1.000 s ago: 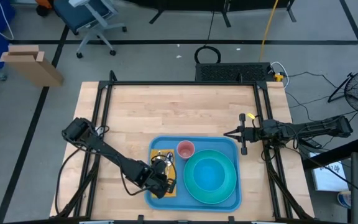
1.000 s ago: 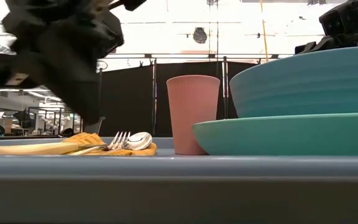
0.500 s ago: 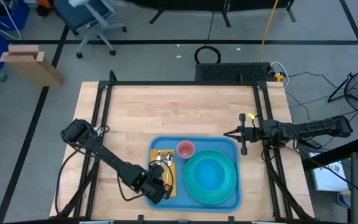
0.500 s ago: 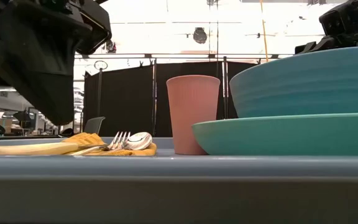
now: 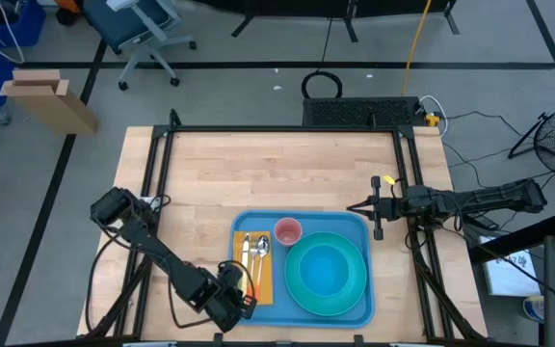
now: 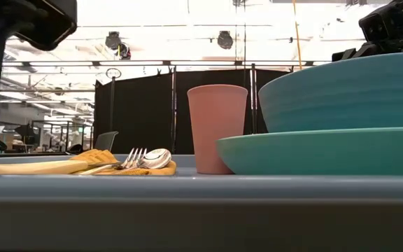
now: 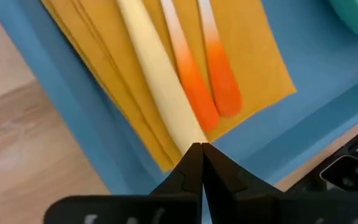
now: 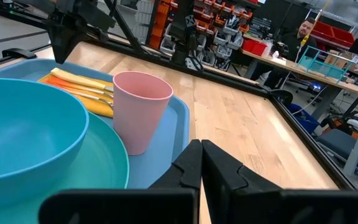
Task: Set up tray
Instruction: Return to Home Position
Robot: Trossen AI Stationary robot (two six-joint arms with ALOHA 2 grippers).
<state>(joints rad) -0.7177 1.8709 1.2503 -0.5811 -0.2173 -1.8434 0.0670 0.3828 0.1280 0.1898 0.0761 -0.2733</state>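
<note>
The blue tray (image 5: 364,231) lies at the table's near edge. On it rest a turquoise plate (image 5: 328,273) with a bowl (image 6: 341,94) in it, a pink cup (image 5: 287,231) standing upright, and an orange napkin (image 5: 255,270). A cream-handled utensil (image 7: 154,74) and two orange-tipped handles (image 7: 194,93) lie along the napkin. My left gripper (image 5: 244,301) is shut and hovers over the napkin's near end, at the tray's near left corner. My right gripper (image 5: 378,217) is shut and waits beside the tray's far right corner.
Bare wooden table (image 5: 277,169) stretches from the tray to the far edge. Black frame rails (image 5: 157,173) run along the table's left and right sides. In the low view the tray's near rim (image 6: 187,203) fills the foreground. A person sits at a desk behind the table (image 8: 303,28).
My left gripper has drawn back from above the cutlery toward the table's near left, leaving most of the low view. The fork, spoon and third utensil stay lying on the napkin. The right arm has kept still.
</note>
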